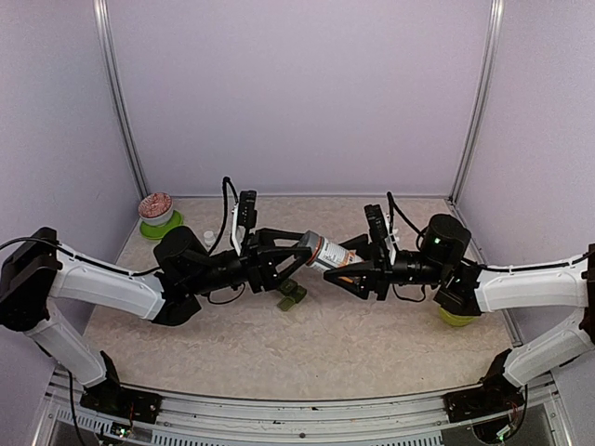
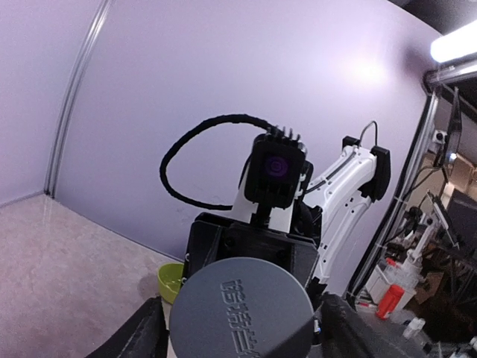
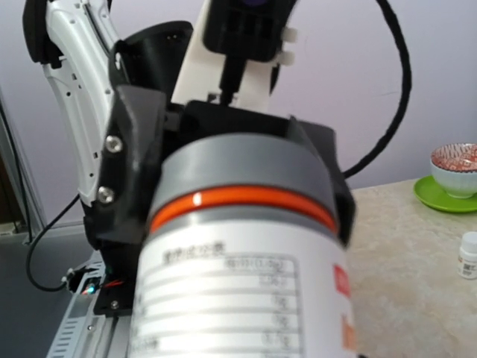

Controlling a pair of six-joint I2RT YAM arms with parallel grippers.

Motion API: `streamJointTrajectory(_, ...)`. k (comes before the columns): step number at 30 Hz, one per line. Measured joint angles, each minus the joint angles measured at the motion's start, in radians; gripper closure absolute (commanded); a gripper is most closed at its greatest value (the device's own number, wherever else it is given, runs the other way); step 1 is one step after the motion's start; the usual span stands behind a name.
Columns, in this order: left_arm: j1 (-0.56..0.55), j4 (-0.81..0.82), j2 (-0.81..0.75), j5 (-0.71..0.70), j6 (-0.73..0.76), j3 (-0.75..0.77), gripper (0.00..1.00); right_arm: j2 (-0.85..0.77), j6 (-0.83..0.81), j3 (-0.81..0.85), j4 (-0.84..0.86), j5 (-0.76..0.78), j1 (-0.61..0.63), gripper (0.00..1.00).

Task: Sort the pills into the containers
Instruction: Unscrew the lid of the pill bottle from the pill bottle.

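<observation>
**Above table [image 1: 372, 346] centre: bottle held at one end**

Horizontal white labelled pill bottle [image 1: 333, 254], orange neck ring, grasped by right gripper [image 1: 355, 266]. The left gripper [image 1: 299, 254] is open around its round grey cap [image 2: 242, 313]. Dark green three-compartment container strip [image 1: 291, 295] lies on table, 6 o'clock of cap.

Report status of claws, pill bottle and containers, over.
Left claw open around grey cap, right claw shut on pill bottle. Bottle held sideways in the air. Below it, containers on table, nothing seen in the way.
</observation>
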Motion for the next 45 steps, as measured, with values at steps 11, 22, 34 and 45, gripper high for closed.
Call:
streamJointTrajectory(11, 0.005, -0.063, -0.013, 0.035, 0.059, 0.036, 0.01, 0.045, 0.036, 0.003, 0.023, -0.005, 0.065, 0.87)
streamJointTrajectory(22, 0.007, -0.035, 0.001, 0.119, 0.064, 0.058, 0.02, 0.13, 0.108, 0.008, 0.101, 0.029, 0.085, 0.87)
streamJointTrajectory(34, 0.004, -0.037, 0.001, 0.132, 0.092, 0.058, 0.07, 0.111, 0.113, 0.0, 0.107, 0.132, 0.095, 0.88)
streamJointTrajectory(45, 0.004, -0.043, 0.001, 0.119, 0.1, 0.043, 0.11, 0.038, 0.101, -0.018, 0.086, 0.18, 0.088, 0.89)
